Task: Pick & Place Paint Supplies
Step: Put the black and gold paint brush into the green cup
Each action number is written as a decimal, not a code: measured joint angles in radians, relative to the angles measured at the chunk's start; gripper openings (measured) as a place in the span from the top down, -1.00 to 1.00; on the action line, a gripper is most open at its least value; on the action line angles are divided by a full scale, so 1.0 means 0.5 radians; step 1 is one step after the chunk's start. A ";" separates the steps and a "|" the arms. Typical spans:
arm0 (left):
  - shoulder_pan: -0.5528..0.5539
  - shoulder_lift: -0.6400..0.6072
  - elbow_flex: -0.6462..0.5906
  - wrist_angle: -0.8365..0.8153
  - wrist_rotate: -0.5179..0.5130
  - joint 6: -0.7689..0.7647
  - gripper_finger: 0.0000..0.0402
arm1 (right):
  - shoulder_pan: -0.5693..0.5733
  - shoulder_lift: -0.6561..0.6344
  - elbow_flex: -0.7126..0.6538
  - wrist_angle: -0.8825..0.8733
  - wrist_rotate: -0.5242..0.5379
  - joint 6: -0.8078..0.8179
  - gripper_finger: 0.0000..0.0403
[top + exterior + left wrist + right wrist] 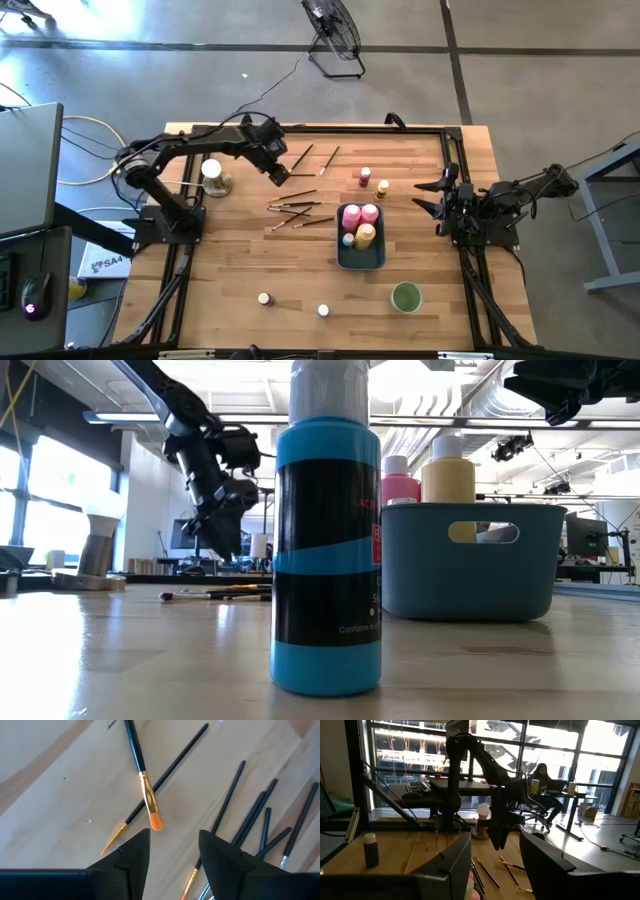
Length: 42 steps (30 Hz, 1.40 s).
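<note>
Paintbrush (pixel 148 800) below the left gripper (pixel 174 851), its fingers spread and empty.
Lower straight, straddle the handle crosswise; tray (pixel 341 258) lies at four o'clock.

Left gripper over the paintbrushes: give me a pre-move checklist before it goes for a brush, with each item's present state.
1. Left gripper open: ok, the wrist view shows a gap between its fingers.
2. Nothing held in it: ok, the gap is bare.
3. Brush lined up: not ok, the orange-tipped paintbrush lies just ahead of the fingers, not between them.
4. Target lying alone: not ok, it crosses a second thin brush.
5. Blue-grey tray has room: cannot tell, pink bottles and a yellow one already fill much of it.
6. Right gripper out of the way: ok, it waits at the table's right side, open.
</note>
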State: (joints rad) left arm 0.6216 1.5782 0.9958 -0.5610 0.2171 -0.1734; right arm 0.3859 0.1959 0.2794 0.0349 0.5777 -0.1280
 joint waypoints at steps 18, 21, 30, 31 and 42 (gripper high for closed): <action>-0.050 0.209 -0.001 0.090 -0.035 -0.030 0.18 | 0.001 0.000 0.000 0.000 0.000 -0.001 0.20; -0.073 0.219 -0.001 0.086 -0.096 -0.030 0.18 | 0.000 0.000 0.000 0.000 0.000 -0.001 0.20; -0.066 0.219 -0.001 0.154 -0.136 -0.030 0.18 | 0.000 0.000 0.000 0.000 0.000 -0.002 0.20; -0.067 0.219 -0.001 0.167 -0.136 -0.030 0.18 | 0.001 0.000 0.000 0.000 0.000 -0.002 0.20; -0.067 0.219 -0.001 0.176 -0.100 -0.042 0.18 | 0.000 0.000 0.000 -0.001 0.000 -0.002 0.20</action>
State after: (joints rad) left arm 0.5880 1.6878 0.9955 -0.4728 0.1673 -0.1944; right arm 0.3859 0.1959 0.2794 0.0345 0.5777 -0.1287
